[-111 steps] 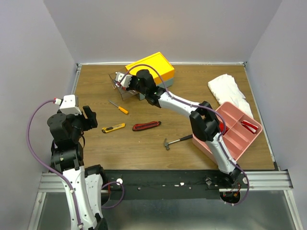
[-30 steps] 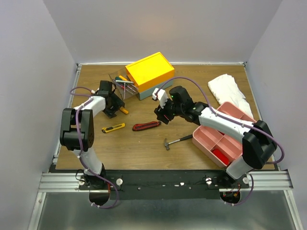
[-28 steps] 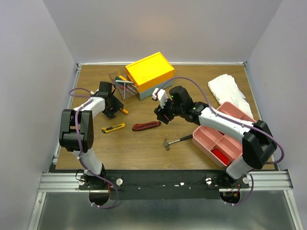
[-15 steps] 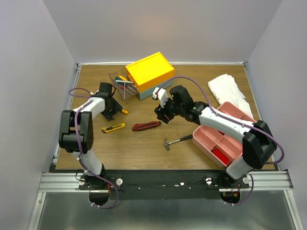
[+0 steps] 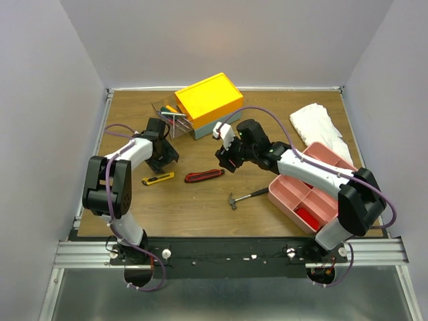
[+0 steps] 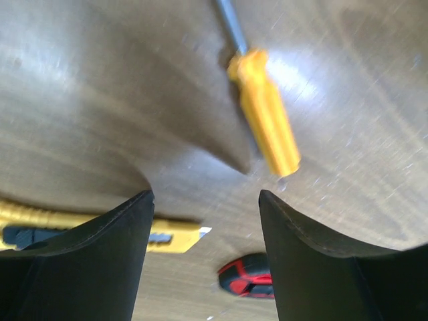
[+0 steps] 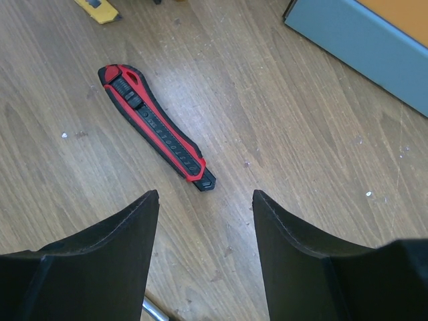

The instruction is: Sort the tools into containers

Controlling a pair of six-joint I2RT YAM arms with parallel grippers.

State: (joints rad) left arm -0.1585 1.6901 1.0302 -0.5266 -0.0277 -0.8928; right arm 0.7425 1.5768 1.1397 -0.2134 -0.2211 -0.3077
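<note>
Bench (image 5: 200, 214): brown wood grain, matte, finely scratched. Pale walls hard against its left, far and right edges.

Box (image 5: 208, 97): rectangular, glossy yellow top on a grey base, far centre. Clear plastic drawer (image 5: 168, 115) standing out to its left, thin tools inside.

Orange screwdriver (image 6: 267, 127): smooth rounded plastic handle, slim steel shaft. Flat on the wood left of the box, just past the tips of the left fingers (image 6: 87, 267), handle end nearest one tip, not between them. Blurred in the wrist view.

Left fingers: black, curved, spread wide, holding nothing, low over the wood.

Yellow knife (image 5: 158, 178): flat, slim, with a black slider. Just to the near side of the left fingers.

Red knife (image 7: 157, 127): red and black, ribbed grip, tapered nose. Flat at centre, ahead of the right fingers (image 7: 100, 267) and a little to one side, apart from them.

Right fingers: black, parted, empty, above the bench.

Hammer (image 5: 246, 196): small, metal head, dark handle. On the near side of the red knife, just left of the pink tray (image 5: 287, 208).

Pink tray: moulded plastic with dividers, by the right edge, something red in a near compartment. White cloth (image 5: 319, 126) crumpled beyond it.

Open room: bare wood between red knife and grey base, and along the near edge left of the hammer.
</note>
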